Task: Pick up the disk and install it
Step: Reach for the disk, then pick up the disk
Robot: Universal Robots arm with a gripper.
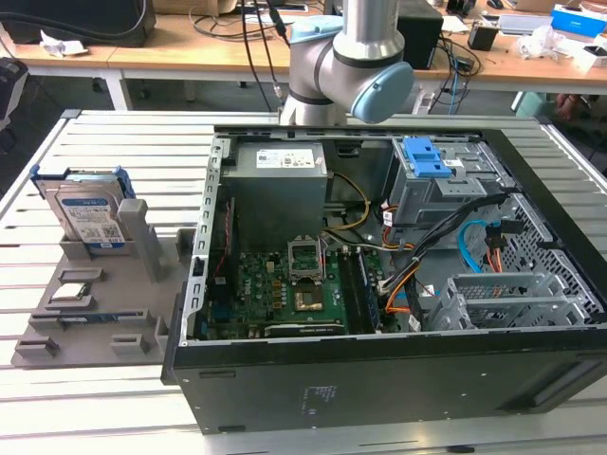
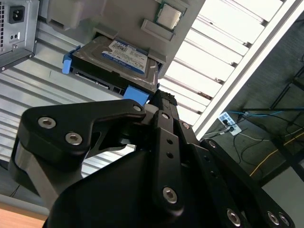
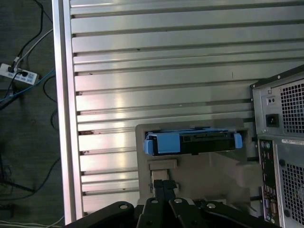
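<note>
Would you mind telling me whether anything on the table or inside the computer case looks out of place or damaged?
Nothing stands out. The disk stands on edge in its slot in the grey holder, blue bracket intact. The open computer case lies on its side with its cables inside it, and no damage shows.

An open black computer case (image 1: pixel 379 379) lies on the slatted metal counter (image 1: pixel 142 152), exposing a green motherboard (image 1: pixel 285 284), a grey power supply (image 1: pixel 280 180) and a blue latch (image 1: pixel 425 159) atop a grey bay (image 1: pixel 427 199). Beside it, a grey fixture (image 1: pixel 95 327) carries a small square chip (image 1: pixel 71 292)
</note>
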